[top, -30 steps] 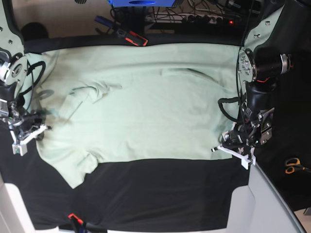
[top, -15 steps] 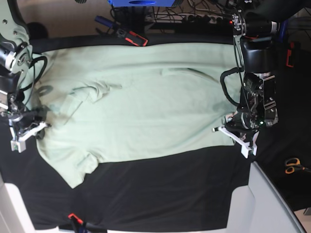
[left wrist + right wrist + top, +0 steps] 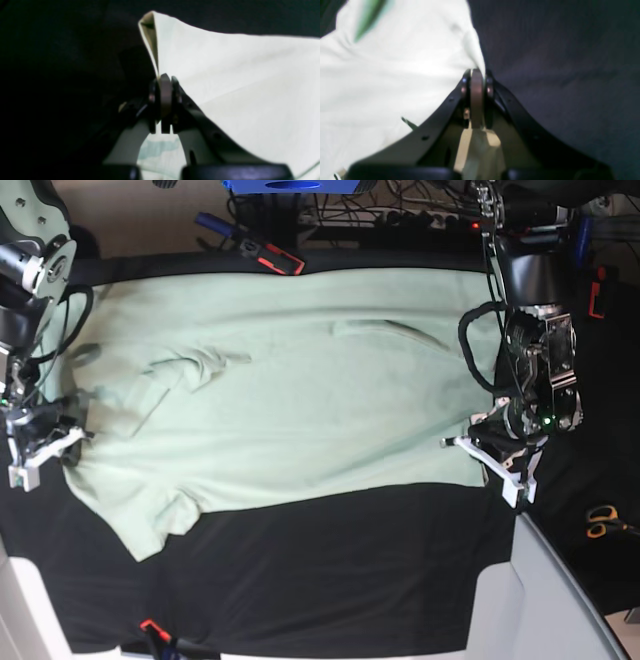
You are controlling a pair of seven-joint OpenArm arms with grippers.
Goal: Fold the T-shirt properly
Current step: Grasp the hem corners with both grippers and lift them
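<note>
Base view shows the T-shirt [image 3: 290,390] spread wide across the black tablecloth [image 3: 330,580], its hem side toward the view's right and its collar side toward the left. One sleeve [image 3: 150,525] sticks out at the lower left onto the cloth, and a rumpled fold of fabric lies left of the shirt's middle. A second, flatter crease sits nearer the top, right of centre.

On the view's right, the left gripper [image 3: 478,448] sits at the shirt's lower right corner. The left wrist view shows its jaws clenched together on the shirt's edge [image 3: 155,57], with a corner of fabric rising in a point above the fingertips and pale cloth spreading away to the right over the dark tablecloth.

On the view's left, the right gripper [image 3: 50,442] is at the shirt's left edge, close to the shoulder area. The right wrist view shows its jaws pressed shut with a bunched tip of the pale fabric [image 3: 477,60] pinched between them; the shirt fills the left half there and the dark cloth the right.

A pair of scissors with orange handles [image 3: 603,521] lies off the cloth at the far right, and a red and black tool [image 3: 272,258] rests above the shirt's top edge
</note>
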